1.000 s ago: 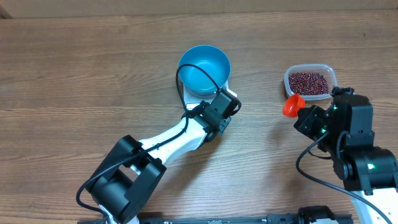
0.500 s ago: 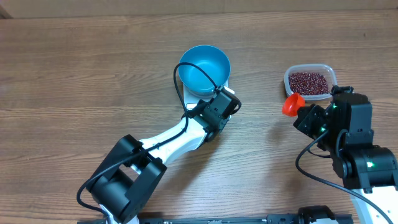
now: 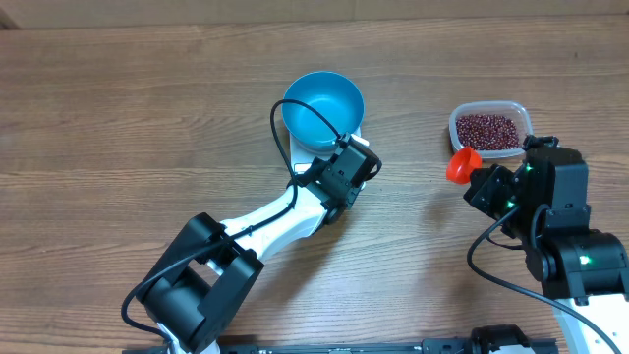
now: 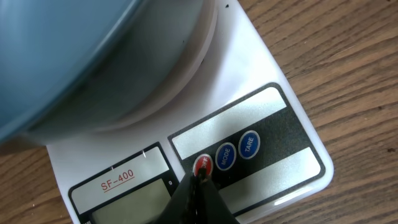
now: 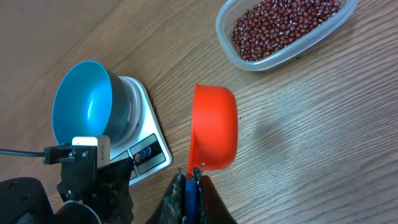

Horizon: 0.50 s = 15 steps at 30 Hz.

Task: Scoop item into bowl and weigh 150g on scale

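Pressing my left gripper shut, I have its two fingers closed together with nothing between them, and their joined tip sits at the red button on the front panel of the scale. Just beside that button, running to the right, are two blue buttons, and to the left is the display window with the label SF-400 above it. My right gripper is clamped on the handle of the orange scoop, which sticks out ahead of my fingers above the bare wooden table; I cannot tell from here whether anything is in it.

Beyond my left fingertips, the blue bowl stands on the scale's round platform, filling the upper left of my left wrist view. From overhead the bowl looks empty and covers most of the scale, whose front edge pokes out toward my left arm.

Farther out on the right side, past the scoop, the beans lie in a loose heap inside the clear plastic tub. The tub stands well apart from the bowl and near the scoop's cup.
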Tool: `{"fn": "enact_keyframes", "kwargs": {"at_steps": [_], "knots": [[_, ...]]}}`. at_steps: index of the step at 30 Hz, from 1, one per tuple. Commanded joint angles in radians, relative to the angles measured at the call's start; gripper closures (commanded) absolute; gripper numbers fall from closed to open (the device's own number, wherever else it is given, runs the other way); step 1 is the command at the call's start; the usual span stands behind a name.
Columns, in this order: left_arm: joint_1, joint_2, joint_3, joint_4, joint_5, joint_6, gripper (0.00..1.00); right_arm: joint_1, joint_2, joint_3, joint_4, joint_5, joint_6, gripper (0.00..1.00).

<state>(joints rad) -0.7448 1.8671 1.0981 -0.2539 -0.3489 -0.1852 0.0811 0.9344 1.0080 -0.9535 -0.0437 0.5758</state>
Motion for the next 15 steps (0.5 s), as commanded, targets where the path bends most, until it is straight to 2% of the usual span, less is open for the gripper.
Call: {"fn": "enact_keyframes", "kwargs": {"at_steps": [1,15], "knots": [[-0.001,0.018,-0.009,0.001,-0.017,-0.021,0.96,0.002,-0.001,0.034,0.009,0.017,-0.002,0.96],[0.000,0.037,-0.009,0.010,-0.017,-0.021,0.96,0.002,-0.001,0.034,0.009,0.017,-0.005,0.96]]}}
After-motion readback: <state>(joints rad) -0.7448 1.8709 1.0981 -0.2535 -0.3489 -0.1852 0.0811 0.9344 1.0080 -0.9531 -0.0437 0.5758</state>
